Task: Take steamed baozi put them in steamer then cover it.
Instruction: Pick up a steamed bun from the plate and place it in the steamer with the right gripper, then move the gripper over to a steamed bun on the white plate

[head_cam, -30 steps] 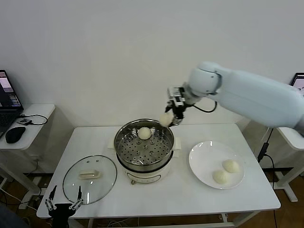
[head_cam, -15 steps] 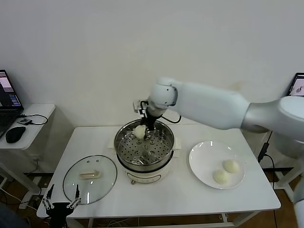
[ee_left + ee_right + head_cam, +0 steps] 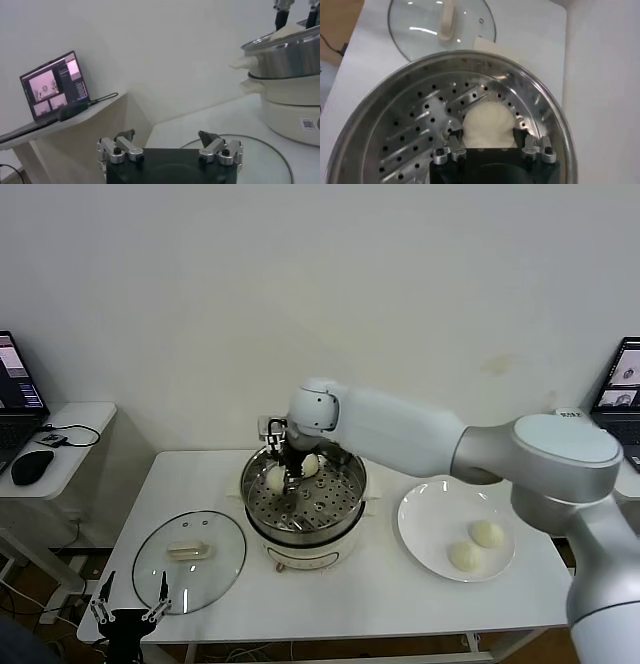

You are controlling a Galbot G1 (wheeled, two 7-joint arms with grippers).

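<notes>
Roughly halfway: one baozi (image 3: 310,466) sits in the steamer (image 3: 304,496), a second (image 3: 488,125) is pinched by the right pincer (image 3: 287,475) low over the basket. Two wait on the plate (image 3: 432,517). The cover (image 3: 189,560) lies flat on the counter (image 3: 400,596) — handle up, its bar lengthwise across the counter. The left pincer (image 3: 170,150) is parked, spread.
</notes>
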